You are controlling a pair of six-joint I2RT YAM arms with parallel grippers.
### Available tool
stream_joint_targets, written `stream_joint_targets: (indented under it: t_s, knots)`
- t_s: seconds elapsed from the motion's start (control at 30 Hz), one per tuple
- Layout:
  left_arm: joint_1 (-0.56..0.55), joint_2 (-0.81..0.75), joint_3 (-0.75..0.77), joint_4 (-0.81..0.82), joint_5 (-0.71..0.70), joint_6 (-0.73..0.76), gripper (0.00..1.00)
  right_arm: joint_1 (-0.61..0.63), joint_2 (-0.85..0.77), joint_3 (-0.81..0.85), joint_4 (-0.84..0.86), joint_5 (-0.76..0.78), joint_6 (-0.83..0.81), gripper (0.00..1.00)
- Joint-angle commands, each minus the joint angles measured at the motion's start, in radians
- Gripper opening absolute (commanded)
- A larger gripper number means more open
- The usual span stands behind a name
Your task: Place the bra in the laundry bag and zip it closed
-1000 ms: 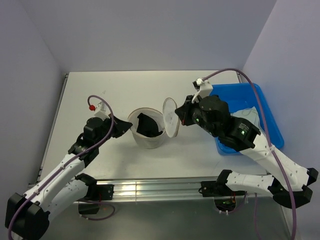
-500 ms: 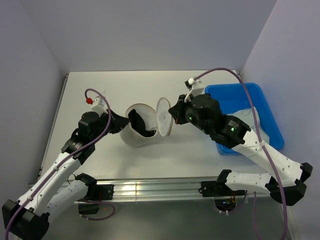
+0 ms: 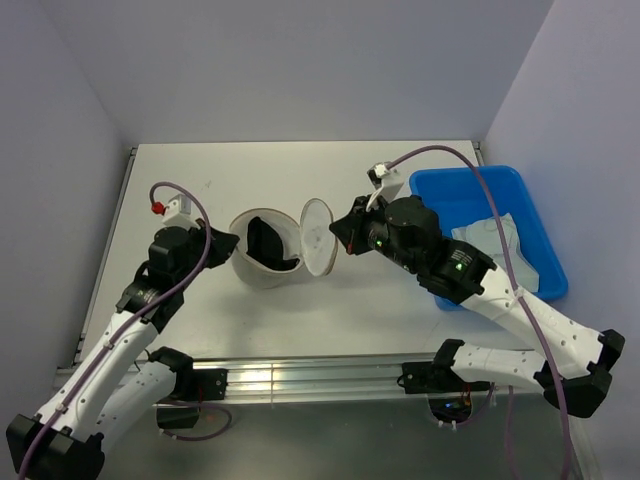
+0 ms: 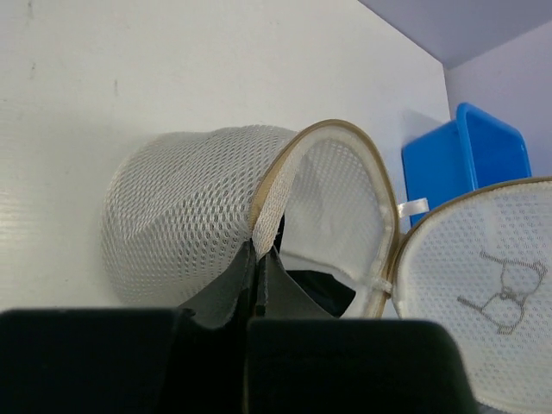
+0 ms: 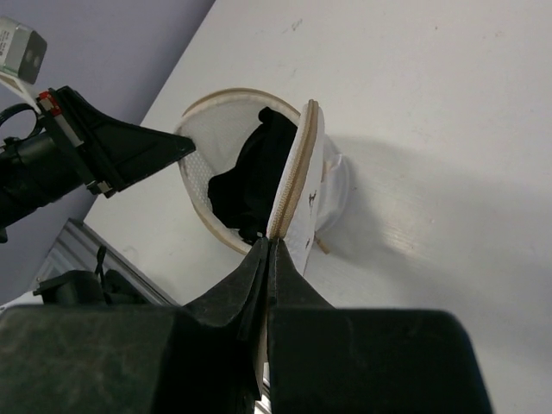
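The cream mesh laundry bag [image 3: 262,268] lies tipped on the table, its mouth open. The black bra [image 3: 265,243] sits inside it and shows in the right wrist view [image 5: 246,177]. My left gripper [image 3: 226,246] is shut on the bag's left rim [image 4: 274,185]. My right gripper [image 3: 340,228] is shut on the zip edge of the round lid [image 3: 317,236], which stands open on edge at the bag's right. The lid's dark mark shows in the left wrist view [image 4: 500,285]. The zip is open.
A blue plastic bin [image 3: 490,225] stands at the right with pale cloth [image 3: 495,240] in it, under my right arm. Grey walls close in the table on the left, back and right. A metal rail [image 3: 300,380] runs along the near edge.
Both grippers have moved left with the bag and lid. The bag has tipped further, so its mouth faces more to the right.
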Motion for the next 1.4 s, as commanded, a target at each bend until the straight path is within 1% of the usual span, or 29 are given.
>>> stream_joint_targets:
  t_s: [0.0,0.03,0.07,0.2,0.33,0.43,0.47,0.5,0.53,0.57,0.6,0.67,0.7,0.73,0.77,0.83,0.87,0.93,0.97,1.03,1.07,1.1,1.17,1.2,1.27,1.3,1.33,1.37]
  knots:
    - [0.013,0.005,-0.044,0.028,-0.036,-0.015,0.0,-0.035,0.007,-0.057,0.113,-0.05,0.023,0.0]
    - [0.015,0.002,-0.051,0.014,-0.053,-0.021,0.0,-0.043,0.009,-0.068,0.148,-0.065,0.036,0.0]
    - [0.023,-0.007,-0.057,0.002,-0.112,-0.027,0.0,-0.058,0.009,-0.076,0.165,-0.088,0.04,0.0]
    - [0.041,-0.108,-0.091,-0.026,-0.197,-0.047,0.0,-0.093,0.035,-0.094,0.222,-0.134,0.051,0.0]
    - [0.046,-0.125,-0.12,-0.053,-0.217,-0.076,0.0,-0.159,0.108,-0.147,0.272,-0.174,0.078,0.0]
    - [0.049,-0.136,-0.129,-0.067,-0.21,-0.082,0.22,-0.21,0.157,-0.179,0.288,-0.178,0.094,0.01]
    - [0.049,-0.142,-0.131,-0.069,-0.21,-0.081,0.4,-0.219,0.168,-0.18,0.285,-0.178,0.094,0.06]
    - [0.05,-0.16,-0.125,-0.07,-0.211,-0.079,0.48,-0.233,0.179,-0.174,0.282,-0.194,0.088,0.27]
    - [0.049,-0.169,-0.118,-0.07,-0.21,-0.072,0.55,-0.234,0.18,-0.168,0.273,-0.204,0.08,0.37]
    - [0.049,-0.177,-0.111,-0.07,-0.205,-0.067,0.7,-0.237,0.18,-0.161,0.265,-0.198,0.074,0.47]
    - [0.049,-0.191,-0.089,-0.066,-0.199,-0.06,0.75,-0.24,0.173,-0.142,0.254,-0.191,0.065,0.61]
    - [0.049,-0.193,-0.059,-0.072,-0.175,-0.038,0.85,-0.262,0.156,-0.128,0.234,-0.185,0.043,0.69]
    - [0.049,-0.193,-0.022,-0.078,-0.165,-0.027,0.87,-0.276,0.133,-0.121,0.224,-0.185,0.039,0.7]
    - [0.049,-0.194,-0.002,-0.091,-0.156,-0.003,0.89,-0.291,0.118,-0.124,0.216,-0.159,0.031,0.7]
    - [0.049,-0.202,0.02,-0.098,-0.142,0.012,0.91,-0.338,0.083,-0.13,0.205,-0.145,0.033,0.7]
    - [0.049,-0.217,0.073,-0.113,-0.13,0.06,0.93,-0.403,0.044,-0.162,0.19,-0.147,0.034,0.7]
    - [0.049,-0.234,0.092,-0.118,-0.116,0.077,0.96,-0.468,0.014,-0.173,0.176,-0.097,0.033,0.69]
    - [0.049,-0.249,0.133,-0.127,-0.098,0.126,0.97,-0.527,-0.007,-0.206,0.135,0.036,0.028,0.69]
    - [0.049,-0.266,0.151,-0.133,-0.063,0.141,0.97,-0.591,-0.022,-0.243,0.13,0.144,0.023,0.69]
    - [0.049,-0.286,0.162,-0.128,-0.015,0.2,0.97,-0.662,-0.037,-0.275,0.119,0.187,0.023,0.69]
    - [0.049,-0.309,0.164,-0.124,0.009,0.219,0.96,-0.722,-0.053,-0.313,0.127,0.2,0.023,0.7]
    - [0.049,-0.32,0.161,-0.118,0.06,0.252,0.96,-0.751,-0.054,-0.331,0.137,0.25,0.022,0.71]
    - [0.047,-0.353,0.143,-0.105,0.117,0.278,0.95,-0.814,-0.025,-0.364,0.162,0.301,0.019,0.75]
    - [0.037,-0.361,0.132,-0.093,0.149,0.293,0.94,-0.878,-0.007,-0.372,0.17,0.331,0.025,0.76]
    - [-0.002,-0.395,0.088,-0.076,0.166,0.304,0.93,-0.943,0.061,-0.386,0.199,0.338,0.034,0.77]
    - [-0.012,-0.406,0.072,-0.069,0.169,0.312,0.93,-0.987,0.087,-0.384,0.214,0.355,0.033,0.8]
    - [-0.032,-0.422,0.061,-0.07,0.162,0.312,0.93,-1.01,0.146,-0.371,0.199,0.384,0.037,0.84]
    - [-0.042,-0.427,0.069,-0.085,0.151,0.316,0.93,-1.035,0.176,-0.339,0.19,0.381,0.042,0.86]
